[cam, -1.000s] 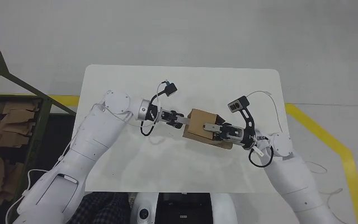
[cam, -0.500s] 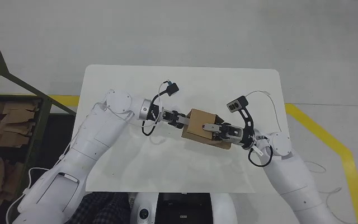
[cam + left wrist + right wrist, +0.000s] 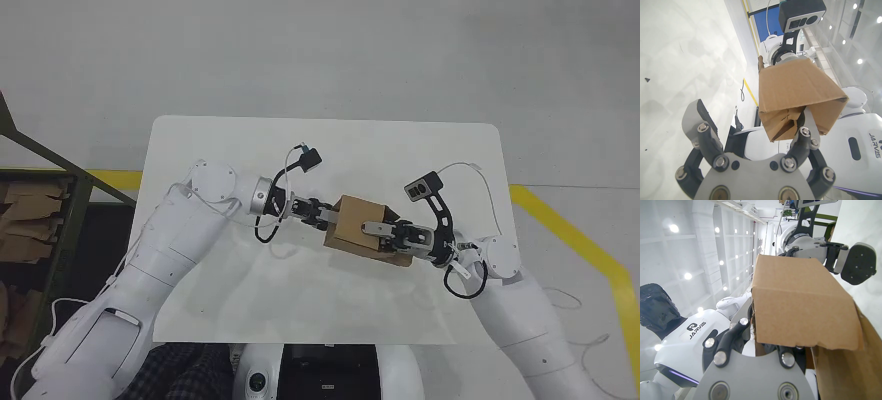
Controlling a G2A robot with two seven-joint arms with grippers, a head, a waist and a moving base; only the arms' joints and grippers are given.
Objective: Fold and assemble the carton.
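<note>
White table (image 3: 200, 150), at its middle: the brown carton (image 3: 362, 225) sits between 2 grippers. The left gripper (image 3: 328, 216) is spread, 1 finger (image 3: 808, 117) inside the carton's left end; the right gripper (image 3: 383, 230) pinches its top wall.

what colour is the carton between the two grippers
Plain brown: a brown corrugated cardboard carton with no print visible. It shows best in the left wrist view.
</note>
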